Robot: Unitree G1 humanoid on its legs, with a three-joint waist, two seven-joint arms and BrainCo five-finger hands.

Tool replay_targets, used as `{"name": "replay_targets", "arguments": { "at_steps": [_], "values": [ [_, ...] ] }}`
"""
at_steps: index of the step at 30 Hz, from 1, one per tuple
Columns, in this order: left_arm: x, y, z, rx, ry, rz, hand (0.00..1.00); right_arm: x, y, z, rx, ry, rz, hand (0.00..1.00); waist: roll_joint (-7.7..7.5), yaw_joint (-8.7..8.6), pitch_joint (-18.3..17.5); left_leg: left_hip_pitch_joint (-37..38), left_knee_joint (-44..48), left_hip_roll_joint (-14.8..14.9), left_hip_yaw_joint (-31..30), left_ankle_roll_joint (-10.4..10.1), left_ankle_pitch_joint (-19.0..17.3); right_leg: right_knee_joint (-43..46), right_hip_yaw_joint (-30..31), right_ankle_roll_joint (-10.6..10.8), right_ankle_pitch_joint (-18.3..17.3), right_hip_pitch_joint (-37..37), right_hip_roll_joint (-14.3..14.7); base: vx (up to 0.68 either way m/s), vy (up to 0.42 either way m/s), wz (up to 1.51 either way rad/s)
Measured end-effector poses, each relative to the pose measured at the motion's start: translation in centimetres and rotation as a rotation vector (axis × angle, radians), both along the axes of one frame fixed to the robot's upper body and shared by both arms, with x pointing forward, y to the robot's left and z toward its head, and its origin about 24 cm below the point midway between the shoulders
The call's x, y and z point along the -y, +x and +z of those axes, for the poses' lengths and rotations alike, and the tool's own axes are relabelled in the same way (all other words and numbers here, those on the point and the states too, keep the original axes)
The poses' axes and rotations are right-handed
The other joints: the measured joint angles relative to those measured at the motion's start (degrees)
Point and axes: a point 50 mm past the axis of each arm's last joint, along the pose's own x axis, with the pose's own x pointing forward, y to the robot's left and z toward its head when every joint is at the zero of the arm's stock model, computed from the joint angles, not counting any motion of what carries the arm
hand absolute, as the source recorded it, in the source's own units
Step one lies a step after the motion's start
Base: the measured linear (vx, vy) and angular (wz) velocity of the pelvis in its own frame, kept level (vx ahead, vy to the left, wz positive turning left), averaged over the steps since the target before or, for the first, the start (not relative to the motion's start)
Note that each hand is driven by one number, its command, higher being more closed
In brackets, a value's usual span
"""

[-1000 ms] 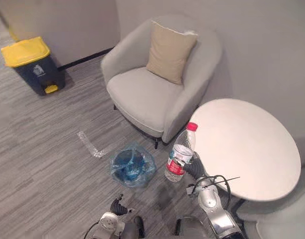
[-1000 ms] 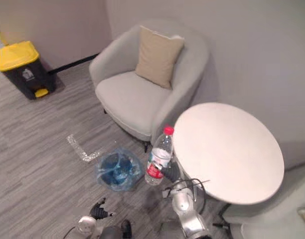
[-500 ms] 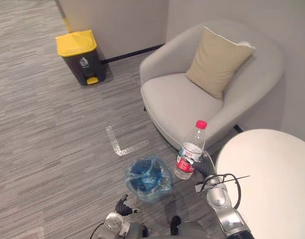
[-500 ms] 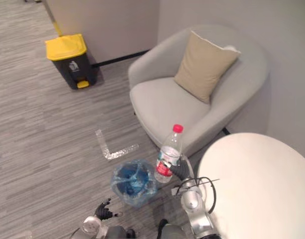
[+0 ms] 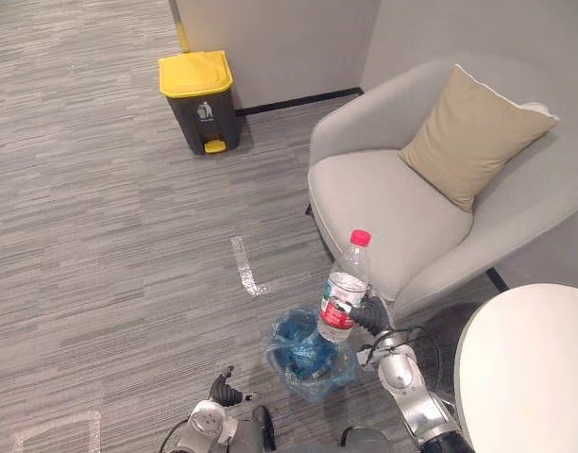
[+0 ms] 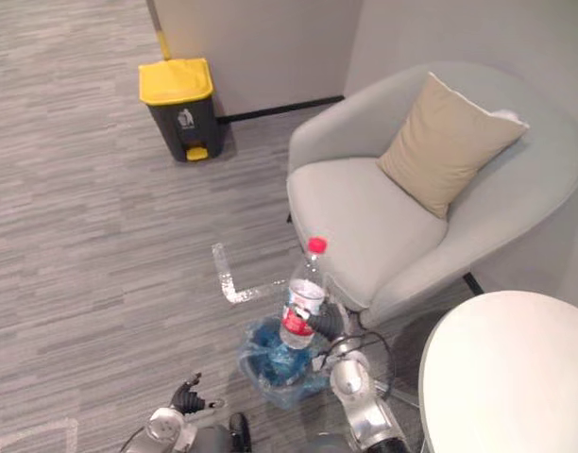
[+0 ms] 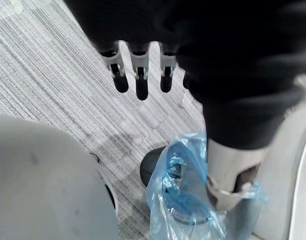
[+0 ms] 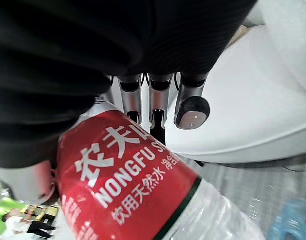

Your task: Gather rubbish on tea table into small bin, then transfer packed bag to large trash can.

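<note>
Low in the centre of the left eye view, the right hand (image 5: pixel 369 317) has its fingers (image 8: pixel 156 102) curled round the bottle (image 5: pixel 344 291). The bottle stands upright, cap up, and its base appears to be over the blue-lined small bin (image 5: pixel 298 359). The drop likely runs straight down the bottle's long axis. The left hand (image 5: pixel 223 390) hangs lower left of the bin, fingers loosely spread and empty.
</note>
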Motion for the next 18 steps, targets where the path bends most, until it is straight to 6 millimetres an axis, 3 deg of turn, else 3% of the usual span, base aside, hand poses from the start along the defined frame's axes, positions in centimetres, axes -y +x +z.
{"name": "replay_targets", "arguments": {
  "at_steps": [3,7,10,15,18],
  "values": [
    [0.0,1.0,0.4,0.035,0.005,0.002,0.00,-0.5,1.2,0.4,0.020,-0.057,0.041,1.00,1.02,-0.07,2.8,-1.9,1.4,0.8,0.3,0.0,0.1,3.5,0.7,0.0,0.0,-3.3,0.2,-0.07,-0.014,-0.13],
    [-1.6,4.7,2.4,0.158,0.036,0.058,0.00,-0.8,5.2,4.3,0.165,-0.162,0.111,1.00,1.51,0.46,10.0,-12.6,8.6,2.8,-0.2,0.0,0.1,10.2,0.8,0.0,-0.1,-14.0,0.3,-0.19,-0.028,-0.01],
    [-2.5,6.7,3.7,0.234,0.028,0.126,0.00,0.1,7.5,6.5,0.231,-0.231,0.101,1.00,1.58,0.97,13.6,-18.7,11.2,3.0,-0.7,0.4,0.4,12.7,0.7,-0.3,-0.7,-19.8,0.1,-0.19,0.010,0.08],
    [-3.1,9.9,6.1,0.354,-0.018,0.239,0.00,1.9,9.7,9.0,0.286,-0.322,0.048,1.00,1.98,1.99,14.6,-32.2,16.6,4.1,-2.6,1.3,1.0,16.1,-0.2,-0.5,-1.4,-31.1,0.1,-0.20,0.013,0.14],
    [-3.0,13.0,9.0,0.492,-0.078,0.316,0.00,1.5,10.5,10.9,0.343,-0.324,0.040,1.00,1.84,2.65,14.8,-39.7,18.4,4.7,-3.4,1.6,2.1,17.1,-1.2,-0.4,-2.3,-37.4,-0.1,-0.18,0.013,0.11]
  ]
}}
